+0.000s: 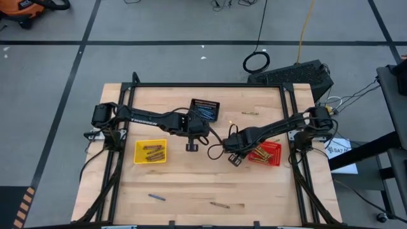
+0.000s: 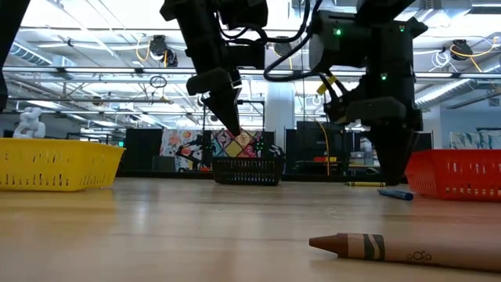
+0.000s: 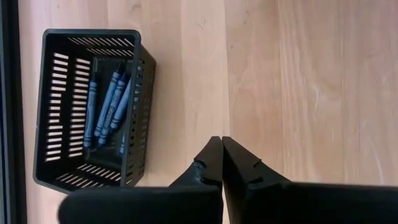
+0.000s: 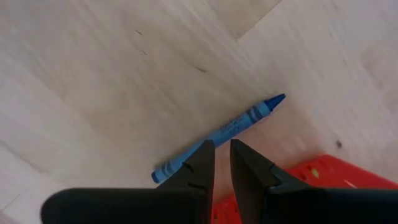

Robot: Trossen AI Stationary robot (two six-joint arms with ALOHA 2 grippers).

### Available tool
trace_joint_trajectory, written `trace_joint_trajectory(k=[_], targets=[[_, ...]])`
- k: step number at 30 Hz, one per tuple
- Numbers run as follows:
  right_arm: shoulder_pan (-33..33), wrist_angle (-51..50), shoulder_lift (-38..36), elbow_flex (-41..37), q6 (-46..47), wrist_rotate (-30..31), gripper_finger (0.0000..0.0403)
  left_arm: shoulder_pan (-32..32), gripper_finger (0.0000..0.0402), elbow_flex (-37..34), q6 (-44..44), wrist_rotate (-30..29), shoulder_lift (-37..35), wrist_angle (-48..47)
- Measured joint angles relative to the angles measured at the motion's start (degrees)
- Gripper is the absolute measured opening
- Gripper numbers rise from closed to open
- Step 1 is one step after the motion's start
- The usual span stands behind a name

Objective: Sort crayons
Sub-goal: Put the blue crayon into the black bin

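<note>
A blue crayon lies flat on the wooden table beside the red basket; it also shows in the low view. My right gripper points down just above the crayon's middle, its fingers a narrow gap apart and empty. My left gripper is shut and empty. It hangs slanted over bare table, near the black basket that holds blue crayons. The yellow basket holds tan crayons, and the red basket holds yellowish ones.
Loose crayons lie on the table: a blue one and a brownish one toward the near edge, the latter close to the low camera, and an olive one at the far side. A black frame borders the table.
</note>
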Motion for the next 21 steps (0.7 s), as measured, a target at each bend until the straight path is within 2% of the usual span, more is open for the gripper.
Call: trace_joint_trajectory(k=[8,16,21], targets=[[-0.1,0.7,1.7,0.2,-0.7,-0.3,0.0036,0.0,0.0001,0.0,0.0,0.0,0.0,-0.2],[-0.1,5.6,1.5,0.2,-2.5,-1.5,0.0036,0.0,0.0001,0.0,-0.1,0.0,0.0,-2.0],[-0.1,3.8,1.8,2.9,-3.7,-1.6,0.0036,0.0,0.0001,0.0,-0.4,0.0,0.0,-2.9]])
